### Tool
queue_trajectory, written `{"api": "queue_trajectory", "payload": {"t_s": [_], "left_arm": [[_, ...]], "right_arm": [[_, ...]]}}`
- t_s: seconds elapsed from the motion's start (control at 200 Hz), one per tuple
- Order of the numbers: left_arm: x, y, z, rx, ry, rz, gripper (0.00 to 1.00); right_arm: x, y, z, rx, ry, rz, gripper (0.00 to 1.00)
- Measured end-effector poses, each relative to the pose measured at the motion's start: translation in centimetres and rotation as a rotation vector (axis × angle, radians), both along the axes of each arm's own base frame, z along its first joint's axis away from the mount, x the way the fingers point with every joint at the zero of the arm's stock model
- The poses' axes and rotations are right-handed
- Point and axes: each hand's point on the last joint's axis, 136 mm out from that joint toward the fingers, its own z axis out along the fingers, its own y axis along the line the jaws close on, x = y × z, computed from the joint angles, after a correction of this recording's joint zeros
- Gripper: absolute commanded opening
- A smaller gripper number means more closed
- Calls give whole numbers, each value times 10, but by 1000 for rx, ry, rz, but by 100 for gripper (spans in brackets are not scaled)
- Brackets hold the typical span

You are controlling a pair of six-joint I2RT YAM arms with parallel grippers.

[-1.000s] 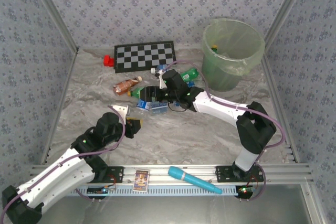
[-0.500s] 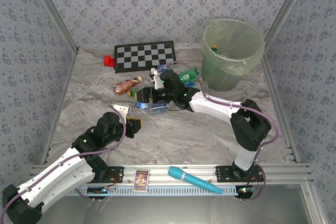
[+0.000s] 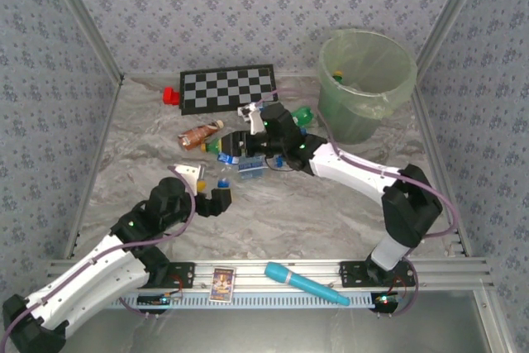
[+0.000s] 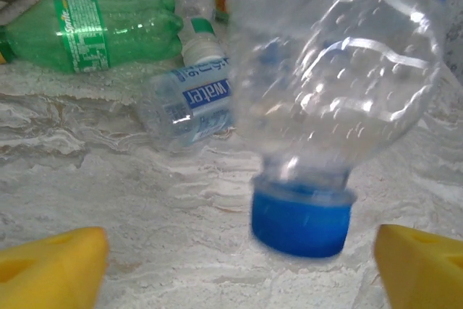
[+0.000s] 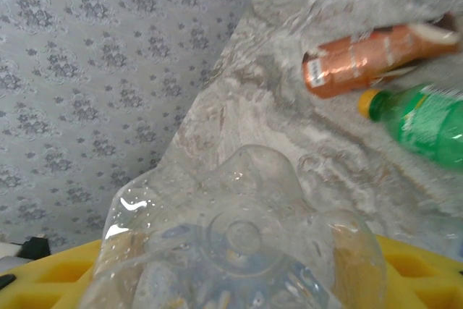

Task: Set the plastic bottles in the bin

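From above, I see my left gripper (image 3: 221, 196) low over the gray marble worktop (image 3: 331, 212), near the front left. Its jaws are spread wide, and a bottle with a blue cap (image 3: 221, 183) sits right at its tip. My right arm reaches across to the middle of the worktop, where my right gripper (image 3: 235, 148) is well above a little pile of bottles. A brown bottle (image 3: 198, 135) and a green bottle (image 3: 216, 145) lie just to its left, and a bottle with a blue label (image 3: 252, 167) lies just in front of it. The bin (image 3: 364, 113) stands at the far right, right beside the pile, with a bottle or two already inside. A checkered board (image 3: 229, 88) lies at the back. From my left wrist, the bottle with a blue cap (image 4: 302, 222) hangs cap down in front of the left gripper (image 4: 239, 273). It looks blurry. The yellow fingers (image 4: 51, 265) stand far out on each side and do not touch it. Behind it lie the green bottle (image 4: 94, 30) and the bottle with a blue label (image 4: 192, 103). From my right wrist, the right gripper (image 5: 239, 280) is closing on a crumpled clear bottle (image 5: 239, 236), with yellow fingers (image 5: 419, 273) on both sides. Past it lie the brown bottle (image 5: 376, 59) and the green bottle (image 5: 427, 124), close to each other on the worktop (image 5: 246, 106).
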Motion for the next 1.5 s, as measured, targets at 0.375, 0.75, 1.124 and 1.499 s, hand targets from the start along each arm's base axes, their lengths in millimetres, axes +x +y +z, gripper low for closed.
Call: {"api": "queue_trajectory", "payload": {"t_s": [0.375,0.75,1.124,1.499], "left_arm": [[4,7,4,0,-10,49,100],[4,6,4,-11,-2,52,100],[-5,12,21,-121,-47,60,100],[-14,20,23,-146,-48,69,100]], "right_arm": [[55,-150,82,-84,-211,-392,60],[86,-319,184,-119,-416,-931,58],[154,-385,205,-319,-617,-1168,57],[246,-410,180,-531,-632,-1209,56]]}}
